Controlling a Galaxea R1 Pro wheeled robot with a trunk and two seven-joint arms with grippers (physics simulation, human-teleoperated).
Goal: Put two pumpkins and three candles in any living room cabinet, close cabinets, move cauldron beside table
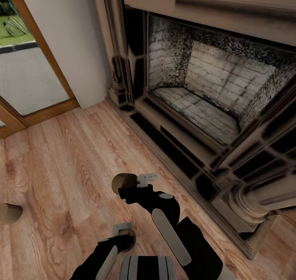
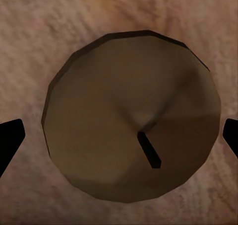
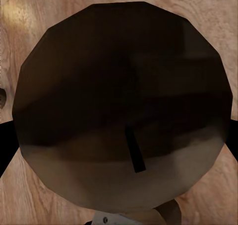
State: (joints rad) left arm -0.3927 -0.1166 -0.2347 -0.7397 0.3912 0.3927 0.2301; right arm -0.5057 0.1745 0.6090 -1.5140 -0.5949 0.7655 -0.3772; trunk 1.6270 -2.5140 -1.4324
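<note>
A: What lies in front of the robot?

B: A brick fireplace (image 1: 213, 94) with a dark carved surround fills the far right of the head view. The light wood plank floor (image 1: 61, 169) runs from it toward the robot, and a glass door with a wooden frame (image 1: 28, 70) stands at the far left.

A: Where are the candles?

B: Three squat olive-brown stubs stand on the floor. One candle (image 1: 123, 182) is near the middle, just beyond the right arm's wrist. A second candle (image 1: 128, 239) is nearer the robot, mostly hidden under the left arm's wrist. A third candle (image 1: 10, 213) is at the left edge, well apart from the other two.

A: What does the left gripper see?

B: The left gripper (image 2: 119, 135) looks straight down on a round candle top (image 2: 131, 115) with a short dark wick. Its dark fingertips (image 2: 10, 140) show at both edges of the view, wide apart and clear of the candle's sides.

A: And the right gripper?

B: The right gripper (image 3: 119, 140) looks down on another candle top (image 3: 124, 101), darker and partly in shadow. Its fingers (image 3: 5, 145) show as dark slivers at either edge, spread wide, right beside the candle's rim. Whether they touch it, I cannot tell.
</note>
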